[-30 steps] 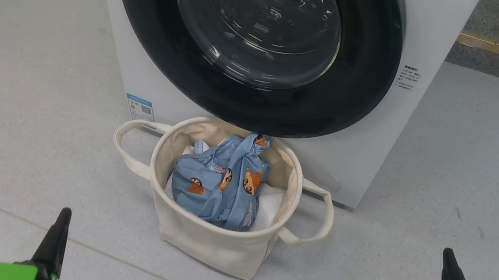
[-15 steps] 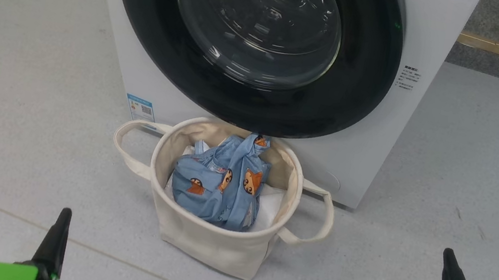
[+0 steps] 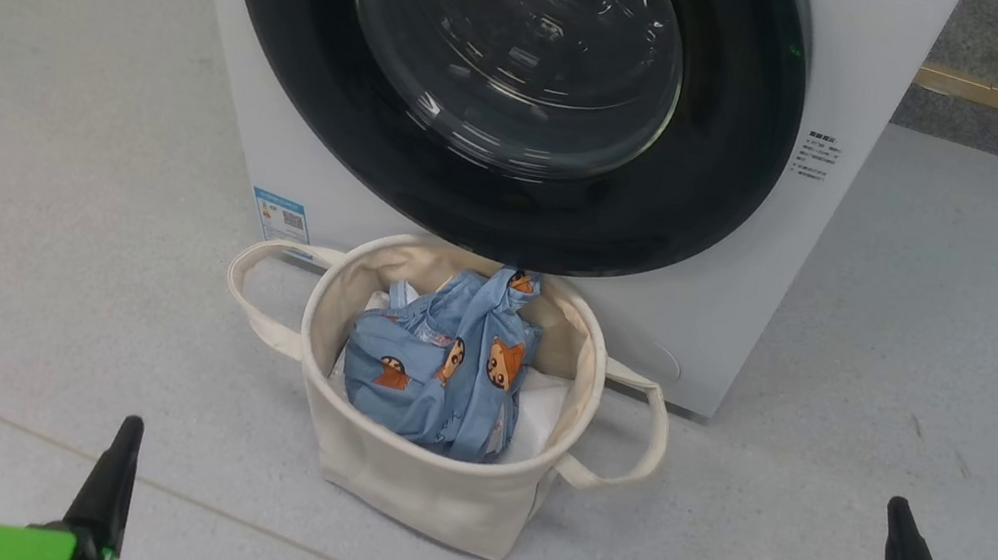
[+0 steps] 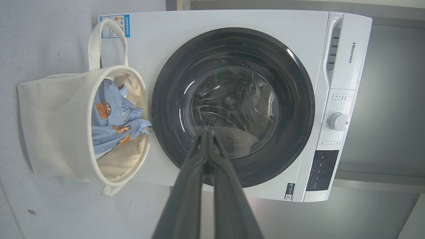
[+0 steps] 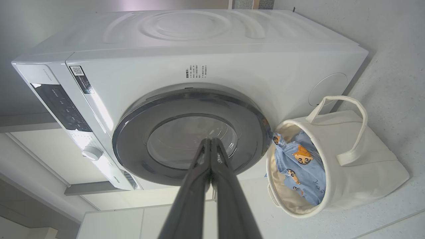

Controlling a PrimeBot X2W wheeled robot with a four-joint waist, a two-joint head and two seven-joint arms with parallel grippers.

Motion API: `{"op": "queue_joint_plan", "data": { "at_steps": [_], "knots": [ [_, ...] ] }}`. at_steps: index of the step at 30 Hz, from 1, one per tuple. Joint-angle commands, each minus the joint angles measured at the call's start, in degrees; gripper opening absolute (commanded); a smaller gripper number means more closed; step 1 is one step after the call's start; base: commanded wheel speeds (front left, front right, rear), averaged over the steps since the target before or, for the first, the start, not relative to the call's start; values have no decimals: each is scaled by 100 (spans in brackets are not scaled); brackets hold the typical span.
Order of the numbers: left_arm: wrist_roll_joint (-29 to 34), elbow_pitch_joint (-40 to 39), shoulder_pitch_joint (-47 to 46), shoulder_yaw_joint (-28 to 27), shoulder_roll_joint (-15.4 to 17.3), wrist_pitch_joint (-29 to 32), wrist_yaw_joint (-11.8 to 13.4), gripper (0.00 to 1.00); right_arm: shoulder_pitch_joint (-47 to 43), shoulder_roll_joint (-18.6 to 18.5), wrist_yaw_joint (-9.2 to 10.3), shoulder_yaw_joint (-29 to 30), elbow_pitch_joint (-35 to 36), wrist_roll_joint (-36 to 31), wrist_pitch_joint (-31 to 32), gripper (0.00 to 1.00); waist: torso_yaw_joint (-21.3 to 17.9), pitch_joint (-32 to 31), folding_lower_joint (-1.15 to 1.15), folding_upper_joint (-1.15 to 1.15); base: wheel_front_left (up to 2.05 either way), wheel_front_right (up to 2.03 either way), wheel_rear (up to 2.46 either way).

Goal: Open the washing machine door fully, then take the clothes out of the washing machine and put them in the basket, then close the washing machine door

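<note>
**Both grippers idle, door shut, clothes in the basket**

Nothing has moved over the last second. The left gripper (image 3: 125,436) and right gripper (image 3: 900,520) hang low, well out in front of the washing machine (image 3: 831,234). Each has its two dark fingers pressed tip to tip and holds nothing.

The washing machine door (image 3: 509,69) lies flush against the machine's front. Through its glass the steel drum (image 4: 225,109) looks bare. The clothes (image 3: 443,372) sit bundled in the basket (image 3: 423,490), on top of a plain white sheet (image 3: 543,409). The basket stands on the floor (image 3: 17,189) right against the machine's front, just below the door. With all three steps apparently done, this stillness reads to me as the end of the task — I see nothing left to reach for.

One edge deserves a look. A corner of blue fabric pokes up from the basket to the door's lower rim (touching it or just short, I cannot tell). The basket's strap handles (image 3: 256,280) stick out sideways along the machine's front.

Bare floor lies to both sides of the machine and between it and the grippers — plenty of room, I judge, to back away.
</note>
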State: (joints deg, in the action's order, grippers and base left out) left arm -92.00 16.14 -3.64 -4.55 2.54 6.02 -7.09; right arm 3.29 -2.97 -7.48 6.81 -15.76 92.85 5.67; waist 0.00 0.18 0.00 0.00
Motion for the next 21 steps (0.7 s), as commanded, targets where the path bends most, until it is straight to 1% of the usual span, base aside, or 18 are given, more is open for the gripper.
{"op": "queue_joint_plan", "data": {
  "at_steps": [1,21],
  "knots": [
    [-17,-209,-255,-197,33,48,-40,0,283,-40,-1,-94,177,-15,29,0,0,0,0,0,0,0,0],
    [-17,-210,-255,-197,33,47,-40,0,285,-28,-1,-76,176,-30,43,0,0,0,0,0,0,0,0]
  ]
}}
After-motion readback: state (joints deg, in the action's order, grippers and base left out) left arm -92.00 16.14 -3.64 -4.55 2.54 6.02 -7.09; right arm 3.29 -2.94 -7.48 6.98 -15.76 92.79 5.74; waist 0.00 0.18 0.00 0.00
